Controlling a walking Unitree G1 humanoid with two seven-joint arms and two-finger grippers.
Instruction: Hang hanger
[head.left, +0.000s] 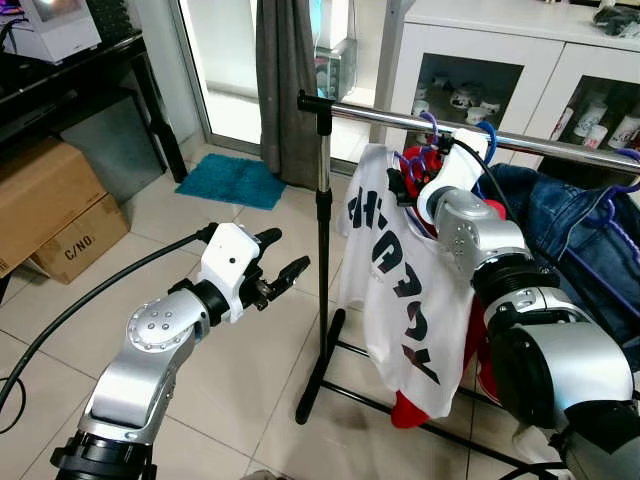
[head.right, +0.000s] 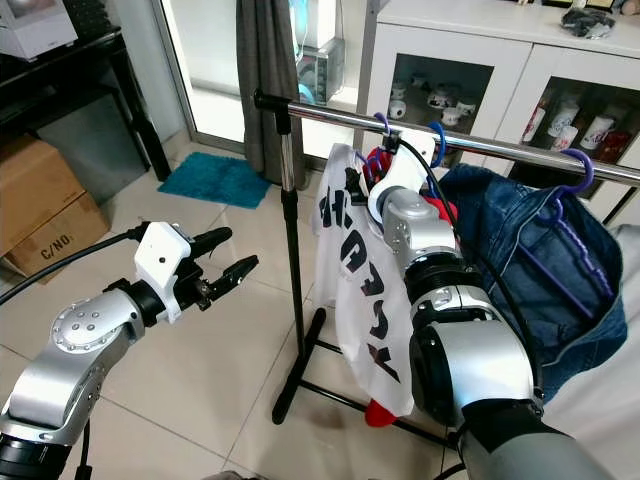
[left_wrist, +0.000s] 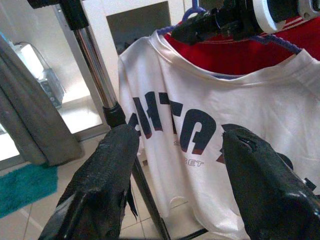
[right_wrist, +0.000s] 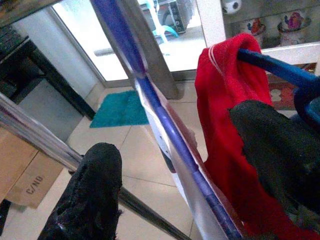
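1. Evidently the task is near its end: the purple hanger (head.left: 425, 135) carrying the white printed T-shirt (head.left: 400, 280) has its hook over the chrome garment rail (head.left: 400, 120), beside a red garment (right_wrist: 225, 125) and a denim jacket (head.right: 540, 260).
2. What seems left is for the right claw (head.left: 412, 190) to draw clear of the hanger.
3. Right claw: at the shirt's collar just below the rail; in the wrist view its fingers (right_wrist: 95, 195) stand wide apart with the hanger's purple arm running between them. Whether either finger touches it cannot be told.
4. Left claw (head.left: 280, 268): spread open and empty, held near the rack's upright post (head.left: 323, 250), fingers aimed at the shirt.
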